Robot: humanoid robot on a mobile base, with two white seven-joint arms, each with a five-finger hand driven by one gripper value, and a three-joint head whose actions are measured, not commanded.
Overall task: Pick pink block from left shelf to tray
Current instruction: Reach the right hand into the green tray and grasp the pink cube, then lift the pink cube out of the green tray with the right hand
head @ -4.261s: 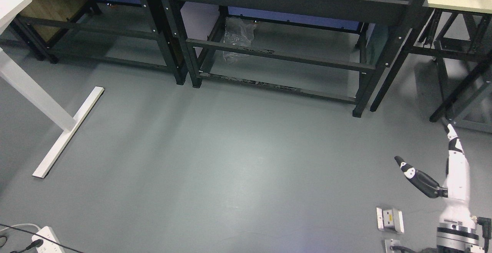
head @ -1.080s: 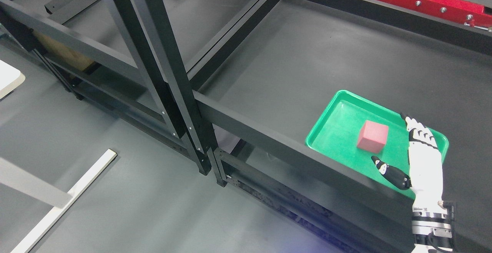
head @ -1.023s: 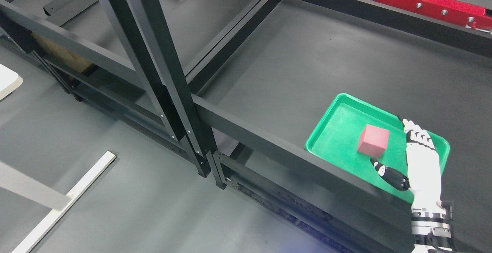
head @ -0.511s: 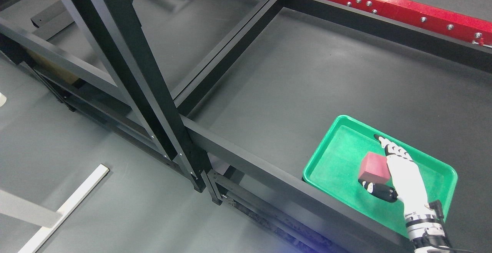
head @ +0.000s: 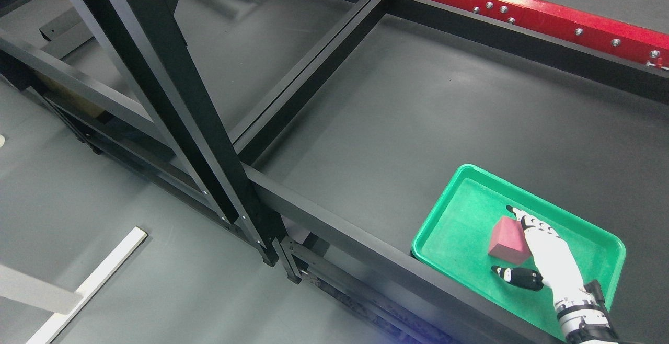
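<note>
Pink block [head: 508,239] sitting in green tray [head: 454,229] on shelf [head: 418,109]. Right robot hand [head: 543,252] reaching alongside, fingers apart, not gripping. Judging approach step; next needing thumb-finger closure across block.

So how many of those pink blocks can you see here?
1. The pink block lies in the green tray on the shelf, with the right hand open around it. Others may be out of frame.
</note>
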